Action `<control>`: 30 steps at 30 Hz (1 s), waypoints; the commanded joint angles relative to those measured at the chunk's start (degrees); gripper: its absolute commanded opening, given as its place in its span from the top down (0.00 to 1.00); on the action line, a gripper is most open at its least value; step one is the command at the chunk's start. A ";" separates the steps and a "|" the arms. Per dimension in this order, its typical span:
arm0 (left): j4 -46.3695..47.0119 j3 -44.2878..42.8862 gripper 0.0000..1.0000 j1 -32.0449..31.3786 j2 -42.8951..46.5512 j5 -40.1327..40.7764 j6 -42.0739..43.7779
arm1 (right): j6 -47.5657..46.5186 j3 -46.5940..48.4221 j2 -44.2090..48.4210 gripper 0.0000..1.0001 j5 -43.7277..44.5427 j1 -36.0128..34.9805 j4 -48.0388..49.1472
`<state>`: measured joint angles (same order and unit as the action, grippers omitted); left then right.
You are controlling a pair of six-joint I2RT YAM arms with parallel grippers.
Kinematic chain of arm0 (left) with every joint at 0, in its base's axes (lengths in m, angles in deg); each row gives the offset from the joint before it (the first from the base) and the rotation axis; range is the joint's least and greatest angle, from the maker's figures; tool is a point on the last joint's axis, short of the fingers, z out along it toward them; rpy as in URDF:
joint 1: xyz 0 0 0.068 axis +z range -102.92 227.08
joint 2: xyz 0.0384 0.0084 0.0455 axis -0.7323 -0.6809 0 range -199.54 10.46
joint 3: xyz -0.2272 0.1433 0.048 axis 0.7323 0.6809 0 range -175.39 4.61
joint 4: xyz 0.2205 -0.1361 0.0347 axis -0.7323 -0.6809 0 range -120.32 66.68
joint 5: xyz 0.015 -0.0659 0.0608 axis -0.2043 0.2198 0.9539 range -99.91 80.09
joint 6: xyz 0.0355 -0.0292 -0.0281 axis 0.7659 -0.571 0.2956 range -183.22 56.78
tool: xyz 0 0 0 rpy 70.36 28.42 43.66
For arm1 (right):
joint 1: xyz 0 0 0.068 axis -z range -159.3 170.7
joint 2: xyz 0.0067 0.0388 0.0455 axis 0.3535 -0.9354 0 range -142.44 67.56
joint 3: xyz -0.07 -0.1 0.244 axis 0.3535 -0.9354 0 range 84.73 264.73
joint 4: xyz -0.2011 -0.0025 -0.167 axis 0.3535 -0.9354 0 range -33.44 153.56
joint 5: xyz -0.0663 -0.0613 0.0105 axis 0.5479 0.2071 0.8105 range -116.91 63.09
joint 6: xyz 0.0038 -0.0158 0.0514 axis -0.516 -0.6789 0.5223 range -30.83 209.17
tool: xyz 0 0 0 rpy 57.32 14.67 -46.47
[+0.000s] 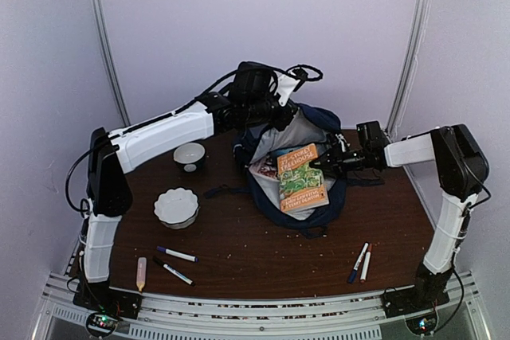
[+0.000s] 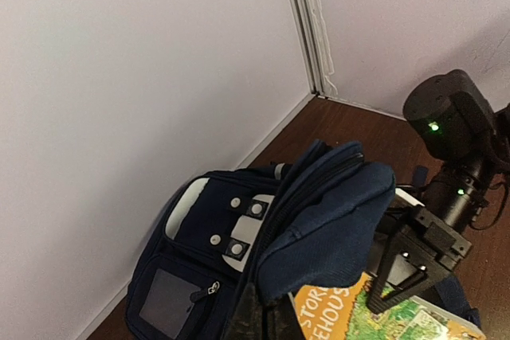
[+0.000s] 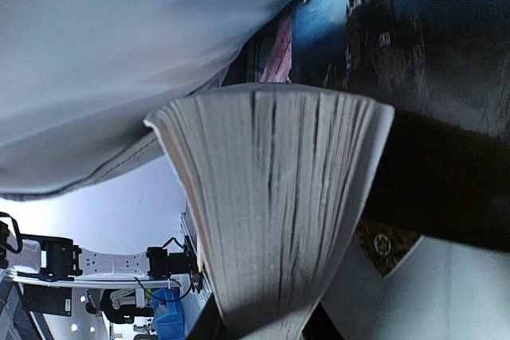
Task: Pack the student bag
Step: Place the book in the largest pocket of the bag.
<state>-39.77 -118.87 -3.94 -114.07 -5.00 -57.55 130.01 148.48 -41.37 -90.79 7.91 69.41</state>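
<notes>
**You are partway through packing: at least two books are inside, another is at the mouth.**

The student bag [image 2: 191, 276] is sitting at the back centre of the desk [image 1: 263, 252], mouth gaping. Your left tool [image 1: 275, 117] is pressed together on its rim fabric and holding it up. Your right tool [image 1: 325, 166] is pinching the orange book [image 1: 301, 179] by its edge, with most of it lying within the bag's open mouth. Markers [image 1: 177, 254], a small tube [image 1: 141, 273] and two bowls [image 1: 176, 206] are lying on the desk, so much of the job is probably remaining. The overhead view is giving you that layout. The right wrist view is plainly showing a dark castle-cover book [image 3: 414, 29] lying against the grey lining [image 3: 119, 37]. The left wrist view is adding the front pocket [image 2: 171, 300] and white buckle patches [image 2: 255, 209].
</notes>
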 commanded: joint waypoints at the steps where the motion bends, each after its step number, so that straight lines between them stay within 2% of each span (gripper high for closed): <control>1: 10.03 0.58 1.00 -1.05 6.73 -0.15 0.98 | 4.10 5.31 -3.82 1.00 3.59 0.78 9.11; 4: 10.54 2.03 1.00 -1.43 7.61 0.24 1.33 | 7.82 6.87 -6.99 0.98 5.67 1.11 11.39; 5: 10.49 2.40 1.00 -1.52 7.70 0.41 1.43 | 8.85 7.11 -7.58 0.92 6.25 1.11 11.76; 7: 10.38 2.92 1.00 -1.53 7.86 0.74 1.65 | 9.51 7.18 -8.00 0.85 6.58 1.02 10.99; 15: 11.47 5.95 1.00 -1.60 8.63 2.36 2.50 | -5.31 5.43 1.36 0.56 11.30 1.11 -9.56; 22: 12.22 7.54 1.00 -1.59 9.57 2.89 2.85 | -13.26 2.52 7.62 0.47 16.26 1.11 -18.39; 27: 13.49 8.41 1.00 -1.53 10.05 3.07 3.46 | -22.79 2.20 12.62 0.47 20.14 1.04 -27.56; 30: 14.46 9.37 1.00 -1.56 10.25 3.35 3.51 | -32.15 0.29 16.49 0.51 23.79 -1.15 -31.63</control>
<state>-35.75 -109.82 -5.54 -109.02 -2.97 -54.71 111.49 150.49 -31.14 -73.68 8.26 44.73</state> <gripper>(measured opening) 0.014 0.513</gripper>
